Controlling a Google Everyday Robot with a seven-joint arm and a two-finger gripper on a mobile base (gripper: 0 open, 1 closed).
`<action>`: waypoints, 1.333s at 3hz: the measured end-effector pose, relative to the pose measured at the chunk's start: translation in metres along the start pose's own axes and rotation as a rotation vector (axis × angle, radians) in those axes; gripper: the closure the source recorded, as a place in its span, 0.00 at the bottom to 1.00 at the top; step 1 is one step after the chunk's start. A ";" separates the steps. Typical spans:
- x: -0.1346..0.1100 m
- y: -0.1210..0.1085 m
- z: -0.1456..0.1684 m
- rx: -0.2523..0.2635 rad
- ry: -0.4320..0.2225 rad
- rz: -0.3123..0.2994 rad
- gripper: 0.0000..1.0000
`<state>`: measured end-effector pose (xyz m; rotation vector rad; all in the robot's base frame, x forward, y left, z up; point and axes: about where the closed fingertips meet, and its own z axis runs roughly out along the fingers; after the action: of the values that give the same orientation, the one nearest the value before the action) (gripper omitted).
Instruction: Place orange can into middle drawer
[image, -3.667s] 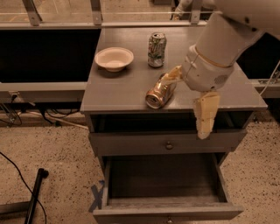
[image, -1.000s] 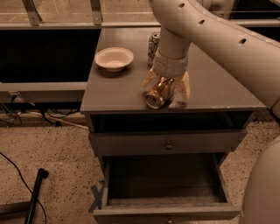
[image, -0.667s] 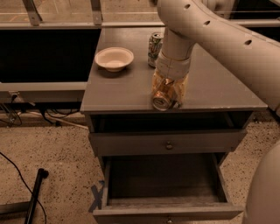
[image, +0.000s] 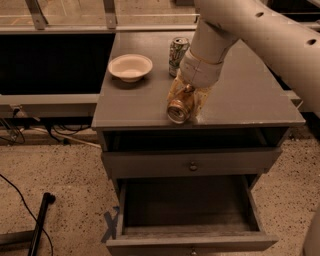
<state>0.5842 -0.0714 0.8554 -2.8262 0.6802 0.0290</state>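
Observation:
The orange can (image: 179, 111) lies on its side near the front edge of the grey cabinet top (image: 250, 95), its silver end facing me. My gripper (image: 187, 106) comes down on it from above, with one pale finger pressed against each side of the can, which still rests on the top. The middle drawer (image: 190, 243) is pulled open below, at the bottom of the view, and nothing lies inside it.
A green-and-white can (image: 178, 54) stands upright just behind my gripper. A white bowl (image: 130, 67) sits at the left of the top. The upper drawer is partly open. A black pole (image: 40, 220) and cables lie on the floor at left.
My gripper came in from the right and lowered over the orange can. Its fingers went from spread beside the can to pressed against its sides. The can has barely shifted.

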 end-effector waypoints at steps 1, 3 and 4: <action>-0.012 0.015 -0.035 0.069 0.040 0.132 1.00; -0.037 0.189 -0.032 0.122 0.103 0.836 1.00; -0.049 0.259 0.033 0.056 0.007 0.990 1.00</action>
<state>0.4246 -0.2653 0.7693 -2.1457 1.9352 0.1592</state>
